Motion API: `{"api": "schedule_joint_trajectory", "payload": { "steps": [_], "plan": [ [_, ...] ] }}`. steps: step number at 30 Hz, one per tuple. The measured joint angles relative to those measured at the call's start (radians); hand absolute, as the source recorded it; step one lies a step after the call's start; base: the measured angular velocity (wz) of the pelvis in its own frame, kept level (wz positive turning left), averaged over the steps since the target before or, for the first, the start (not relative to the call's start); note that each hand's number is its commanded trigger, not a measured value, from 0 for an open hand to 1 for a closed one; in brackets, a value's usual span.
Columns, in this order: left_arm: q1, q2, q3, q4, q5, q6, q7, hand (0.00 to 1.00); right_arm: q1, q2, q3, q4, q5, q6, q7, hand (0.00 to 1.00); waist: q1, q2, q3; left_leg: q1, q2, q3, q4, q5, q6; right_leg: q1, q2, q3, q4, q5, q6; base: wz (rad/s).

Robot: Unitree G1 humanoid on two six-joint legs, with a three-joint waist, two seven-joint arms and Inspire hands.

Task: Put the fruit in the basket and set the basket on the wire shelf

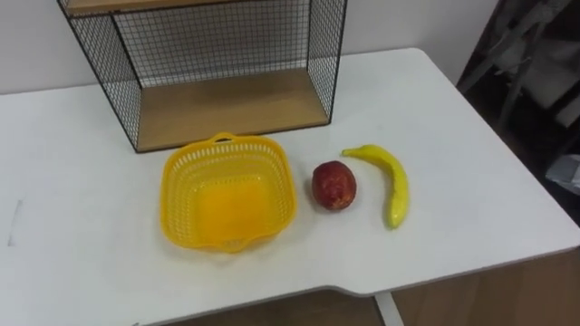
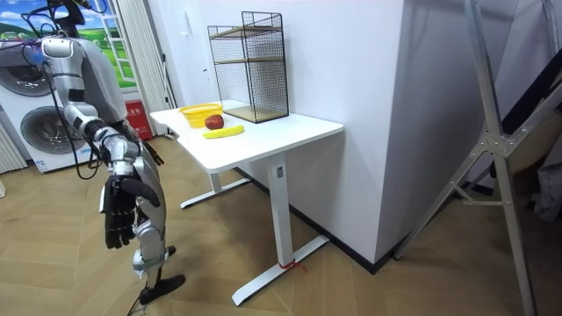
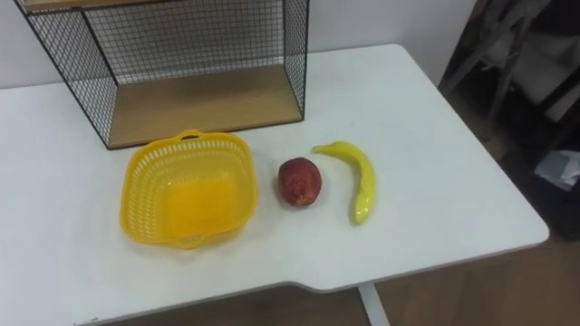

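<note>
A yellow plastic basket stands empty on the white table, just in front of the wire shelf with its wooden floor. Right of the basket lies a dark red fruit, and right of that a yellow banana. In the room view the basket, the red fruit and the banana sit at the near end of the table beside the wire shelf. I stand a step back from the table. My right hand hangs at my side with relaxed fingers, holding nothing.
The table's right edge drops off to dark clutter on the floor. A wall backs the shelf. In the room view, washing machines stand behind me, and a metal frame is at the room view's right.
</note>
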Motion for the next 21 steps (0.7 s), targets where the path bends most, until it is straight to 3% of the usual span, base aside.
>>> {"api": "schedule_joint_trajectory", "payload": {
  "steps": [3,7,13,18,21],
  "plan": [
    [0.007,0.000,-0.001,-0.008,0.003,-0.014,0.000,0.00,-0.017,-0.039,-0.003,-0.066,-0.087,-0.037,-0.074,0.00,0.004,-0.004,0.0004,-0.008,0.000,-0.002,0.001,0.001,0.001,-0.006,0.000,0.000,-0.002,0.002,0.001,0.00],
    [0.004,0.000,-0.002,-0.008,0.008,-0.016,-0.003,0.00,-0.023,-0.043,-0.004,-0.213,-0.312,-0.054,-0.116,0.00,0.007,-0.002,0.0014,-0.013,0.000,-0.004,0.001,0.001,0.001,-0.007,0.000,-0.002,-0.009,0.004,0.001,0.00],
    [-0.029,0.004,-0.045,0.018,0.007,-0.048,-0.004,0.00,-0.030,-0.057,0.117,-0.438,-0.688,-0.065,-0.139,0.00,0.038,0.006,0.0000,-0.031,0.000,-0.001,0.000,0.001,0.001,-0.034,0.001,0.002,-0.003,0.007,0.000,-0.04],
    [-0.050,0.010,-0.072,0.063,0.000,-0.057,-0.003,0.00,-0.028,-0.057,0.257,-0.512,-0.885,-0.063,-0.070,0.00,0.069,0.007,0.0003,-0.028,0.001,0.002,-0.003,0.001,0.001,-0.033,0.001,-0.001,-0.003,0.008,-0.001,-0.02],
    [-0.052,0.009,-0.096,0.074,0.000,-0.057,-0.005,0.00,-0.028,-0.057,0.341,-0.536,-0.948,-0.061,0.052,0.00,0.090,0.007,0.0003,-0.024,0.001,0.002,-0.011,0.002,0.000,-0.032,0.001,-0.001,-0.005,0.008,-0.001,0.00]
  ]
}}
